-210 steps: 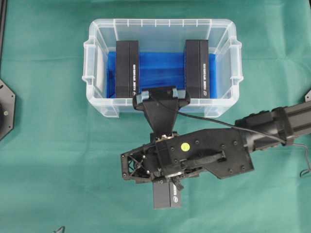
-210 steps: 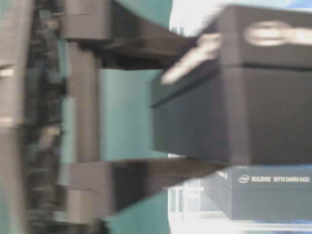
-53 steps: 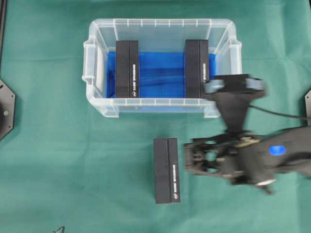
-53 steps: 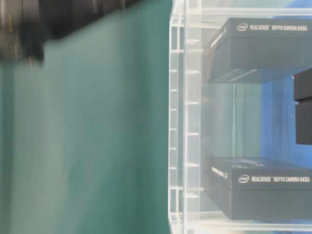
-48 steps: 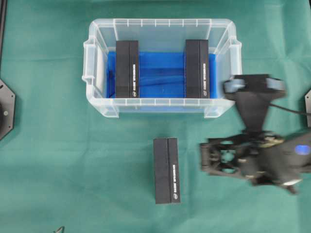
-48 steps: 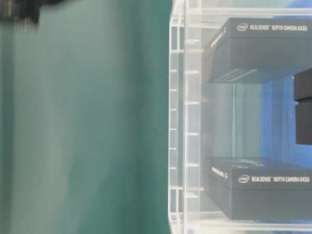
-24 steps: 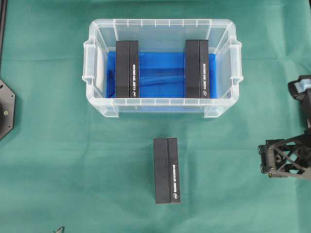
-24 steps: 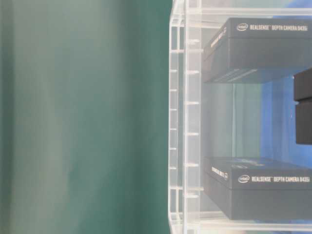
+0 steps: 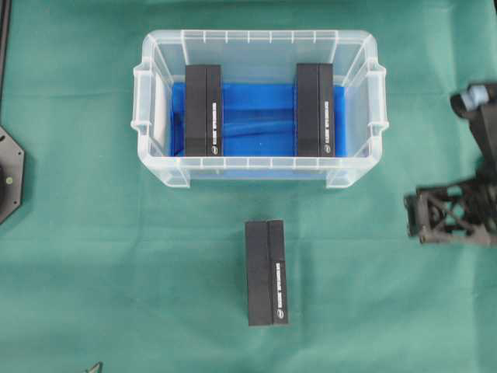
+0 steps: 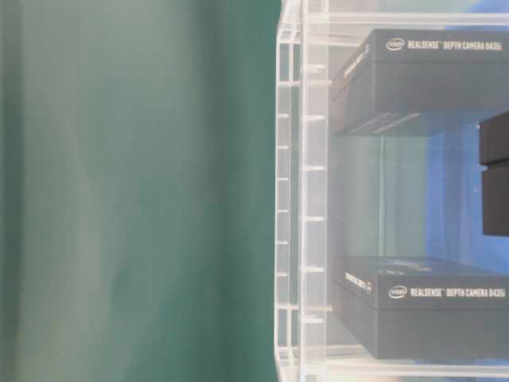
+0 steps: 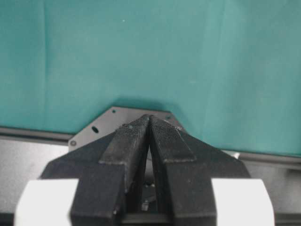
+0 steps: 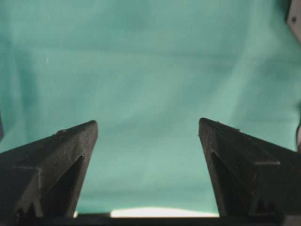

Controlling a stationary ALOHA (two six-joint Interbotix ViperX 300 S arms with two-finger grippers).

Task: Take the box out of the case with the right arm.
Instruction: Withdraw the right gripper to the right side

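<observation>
Black right hand [image 12: 148, 129] hangs wide open, holding nothing, above green cloth [image 12: 150, 70]; left hand [image 11: 149, 123] is closed.

Robotics lab setup: green cloth [image 9: 93, 256] covering the counter, black arm mounting plate [image 9: 9, 177] at edge, boxed depth cameras [image 10: 421, 72].

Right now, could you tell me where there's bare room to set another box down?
Free: the green cloth left of the lone box, and between it and the right gripper. Crowded: the case, though blue floor shows between its two boxes.
</observation>
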